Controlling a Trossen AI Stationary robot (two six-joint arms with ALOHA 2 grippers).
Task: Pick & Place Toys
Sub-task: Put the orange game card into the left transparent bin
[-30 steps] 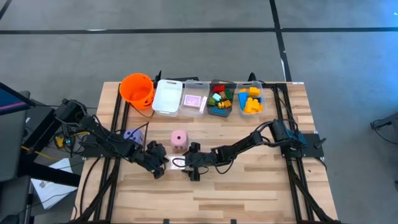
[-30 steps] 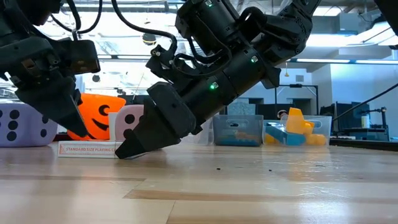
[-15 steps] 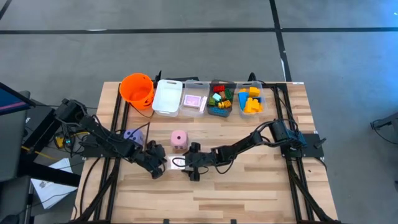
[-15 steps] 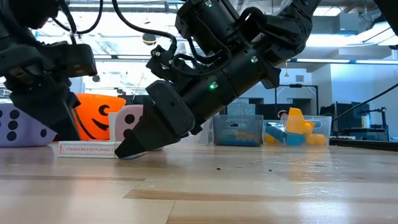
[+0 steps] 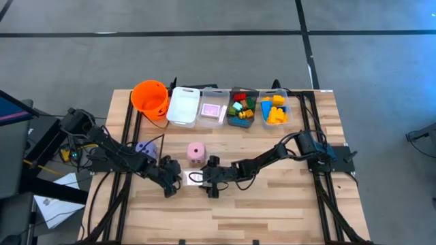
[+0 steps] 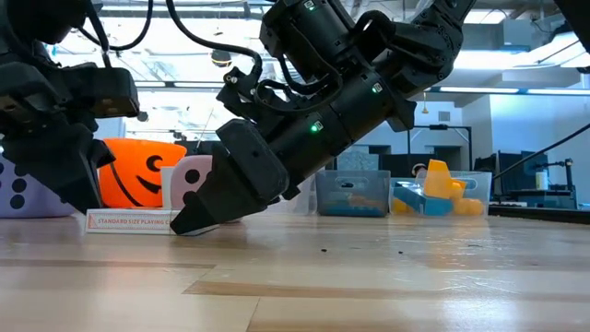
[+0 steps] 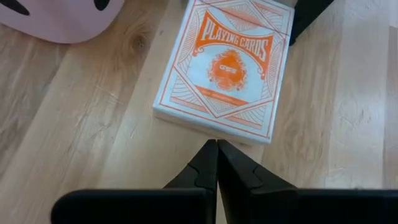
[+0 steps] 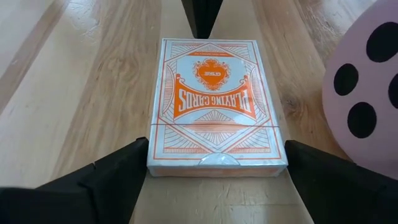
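The card box [image 8: 216, 106], a white and orange pack of playing cards, lies flat on the table [image 5: 272, 204] between the two grippers, near the table's middle. The right gripper [image 8: 217, 163] is spread wide, one finger [image 8: 93, 180] on each side of the box's near end, so the box sits between the released jaws without being clamped. The left gripper [image 7: 217, 163] faces it from the other side with its jaws clenched together on nothing, tips just beside the box's edge. Just behind the box stands the pink die [image 5: 196, 152]; the purple die [image 5: 144, 148] sits farther left. Along the far edge stand an orange bucket [image 5: 150, 98], a white bin [image 5: 183, 105], a bin with pink cards [image 5: 212, 111], one with mixed bricks [image 5: 242, 109], and one with yellow and blue bricks [image 5: 274, 110].
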